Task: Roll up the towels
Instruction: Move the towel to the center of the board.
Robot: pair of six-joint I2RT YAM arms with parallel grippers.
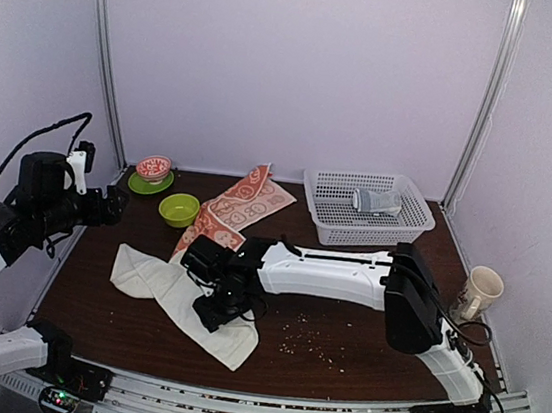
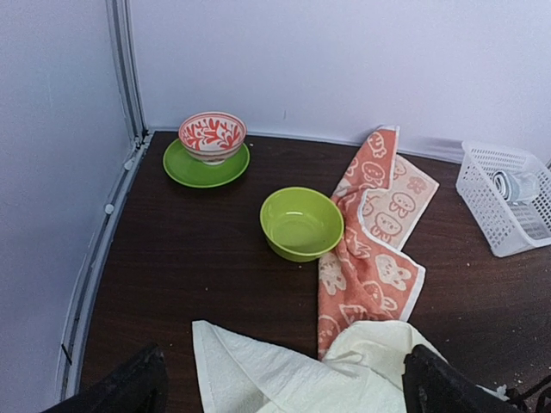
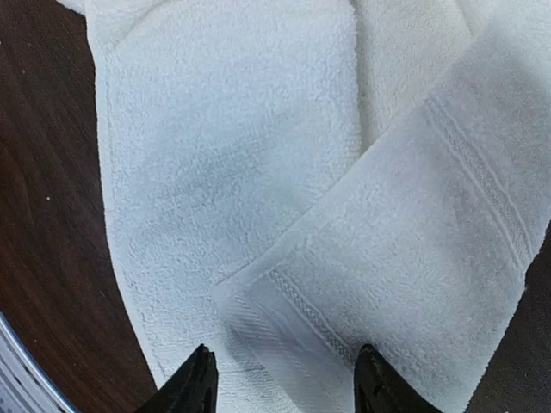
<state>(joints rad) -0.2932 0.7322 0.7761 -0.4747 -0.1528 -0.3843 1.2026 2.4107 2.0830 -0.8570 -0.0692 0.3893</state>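
Note:
The cream-white towel (image 1: 170,289) lies spread and partly folded on the dark table at front centre. It also shows in the left wrist view (image 2: 284,379) and fills the right wrist view (image 3: 258,155). The orange-red patterned towel (image 1: 241,205) lies behind it, its near end under the cream one, and shows in the left wrist view (image 2: 370,249). My right gripper (image 1: 213,312) is half open and closing just above a folded corner of the cream towel, in the right wrist view (image 3: 284,383). My left gripper (image 1: 115,205) hangs open and empty at the left, above the table, in its own view (image 2: 284,396).
A green bowl (image 1: 179,209) touches the orange towel's left edge. A red-patterned bowl on a green saucer (image 1: 153,169) stands at the back left. A white basket (image 1: 362,227) with a grey-blue bundle (image 1: 375,201) is at the back right. A mug (image 1: 480,289) is at the right edge, and crumbs (image 1: 310,340) lie at the front.

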